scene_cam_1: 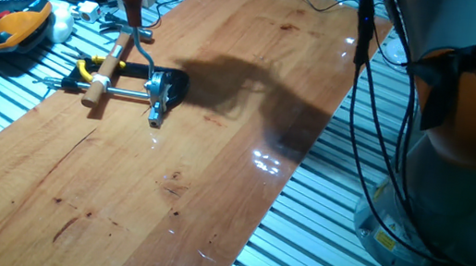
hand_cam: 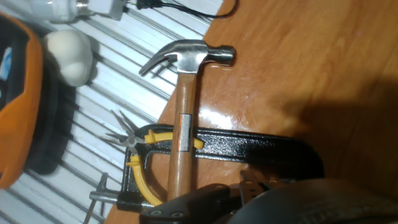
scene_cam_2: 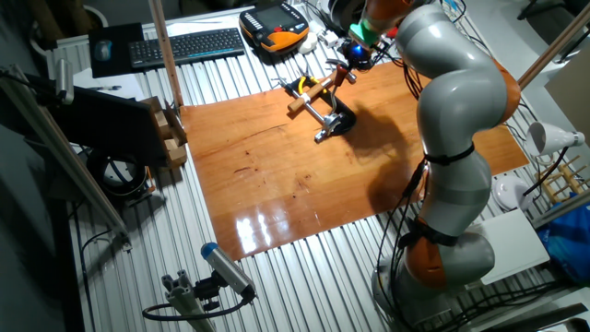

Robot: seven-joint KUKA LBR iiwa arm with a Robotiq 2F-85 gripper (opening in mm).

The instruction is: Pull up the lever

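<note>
The small black clamp point(scene_cam_1: 168, 84) lies on the wooden board. The lever point(scene_cam_1: 156, 109) is a tall bent silvery rod rising from it, with a reddish-brown grip at the top; it also shows as the lever point(scene_cam_2: 322, 135) beside the clamp point(scene_cam_2: 338, 120). My gripper point(scene_cam_1: 130, 12) hangs above the far end of the clamp, over the lever, and looks dark with blue and red parts. From the other side the gripper point(scene_cam_2: 342, 72) is small and blurred. In the hand view the clamp point(hand_cam: 261, 152) runs across, dark gripper parts fill the bottom edge, and the lever is hidden.
A hammer with a pale wooden handle point(hand_cam: 180, 134) lies across the clamp, its steel head point(hand_cam: 193, 53) at the board's edge. Yellow pliers point(hand_cam: 140, 155) lie under it. An orange pendant point(scene_cam_1: 18, 23) rests on the slatted metal table. The arm's base point(scene_cam_1: 455, 182) stands at the right.
</note>
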